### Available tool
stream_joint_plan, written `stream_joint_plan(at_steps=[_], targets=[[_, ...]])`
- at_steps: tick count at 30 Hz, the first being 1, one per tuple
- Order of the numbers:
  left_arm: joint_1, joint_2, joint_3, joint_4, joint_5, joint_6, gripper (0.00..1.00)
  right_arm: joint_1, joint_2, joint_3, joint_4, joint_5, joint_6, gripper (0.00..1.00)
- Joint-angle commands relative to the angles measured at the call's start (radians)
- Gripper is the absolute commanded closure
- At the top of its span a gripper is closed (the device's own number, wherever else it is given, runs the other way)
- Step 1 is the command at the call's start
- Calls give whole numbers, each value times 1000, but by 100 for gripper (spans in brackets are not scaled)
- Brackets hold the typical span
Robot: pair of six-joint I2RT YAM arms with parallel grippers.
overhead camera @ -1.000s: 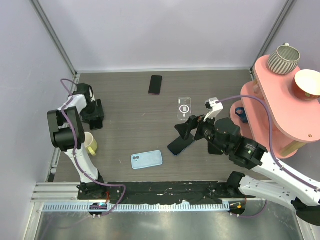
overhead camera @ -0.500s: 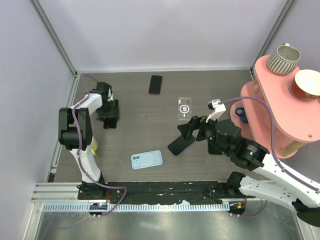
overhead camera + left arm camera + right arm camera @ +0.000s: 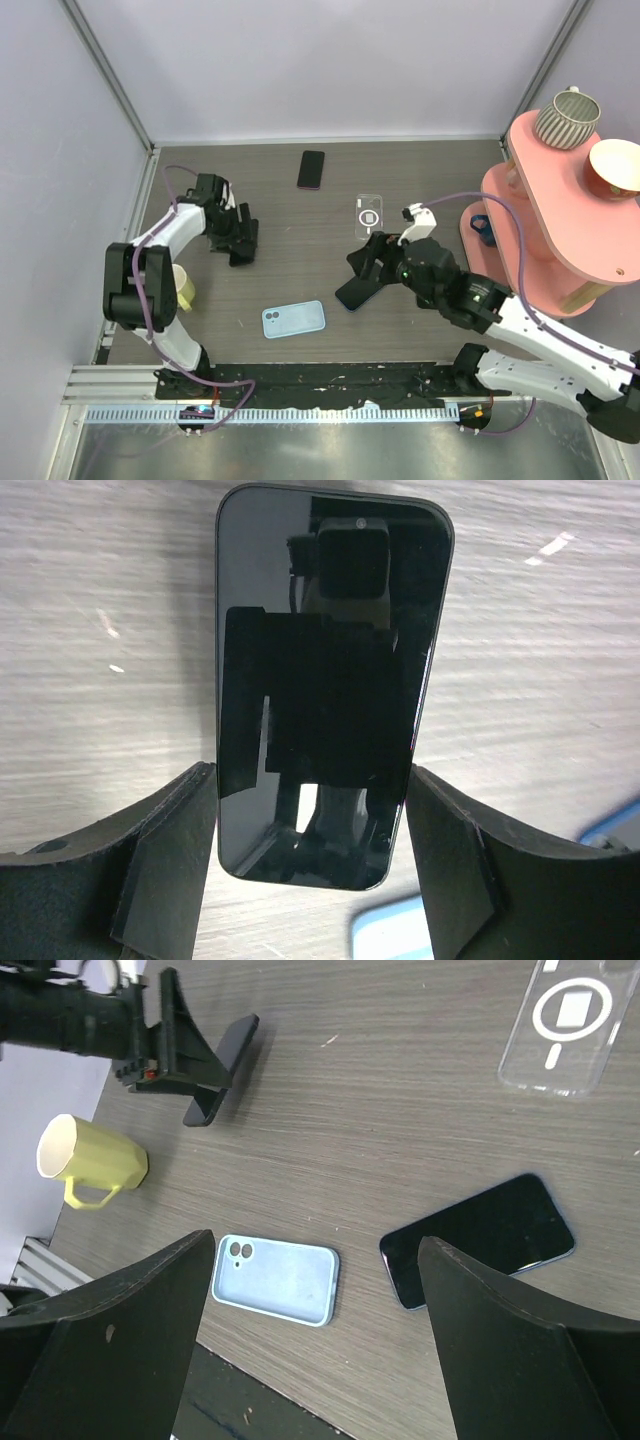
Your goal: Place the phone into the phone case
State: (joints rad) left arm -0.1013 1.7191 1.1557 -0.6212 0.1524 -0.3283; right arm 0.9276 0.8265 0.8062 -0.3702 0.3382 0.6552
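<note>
Left claw [image 3: 241, 242], clamped on all-black glossy slab phone [image 3: 330, 680], has swung rightward from the wood-grain tabletop [image 3: 290, 215] left edge toward transparent ring-marked phone case [image 3: 368, 216], still well apart; right claw [image 3: 370, 255] hangs wide open beside that case.

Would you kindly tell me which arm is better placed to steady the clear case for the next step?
Right, probably. The right gripper is open and hovers close to the phone case, while the left gripper is shut on the phone, farther away.
</note>
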Motion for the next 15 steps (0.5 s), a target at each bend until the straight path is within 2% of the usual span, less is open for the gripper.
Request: stream_joint_plan(at_steps=[1,4,9,13,15], targets=[[-23,-119,-68,97,163,-103,52,1,95,28,100,22,112,12],[-40,-157,-120,124,188,-135,53,-6,196,44,151,9,184,16],[-60,-214,-207,187,222,-176,54,-45,394,76,296,-114,257,20],[-74,-245,-251,235,266,-210,54,-78,521,134,344,-165,316,23],[-87,-254,-266,245,271,-209,54,-96,571,155,405,-206,362,28]])
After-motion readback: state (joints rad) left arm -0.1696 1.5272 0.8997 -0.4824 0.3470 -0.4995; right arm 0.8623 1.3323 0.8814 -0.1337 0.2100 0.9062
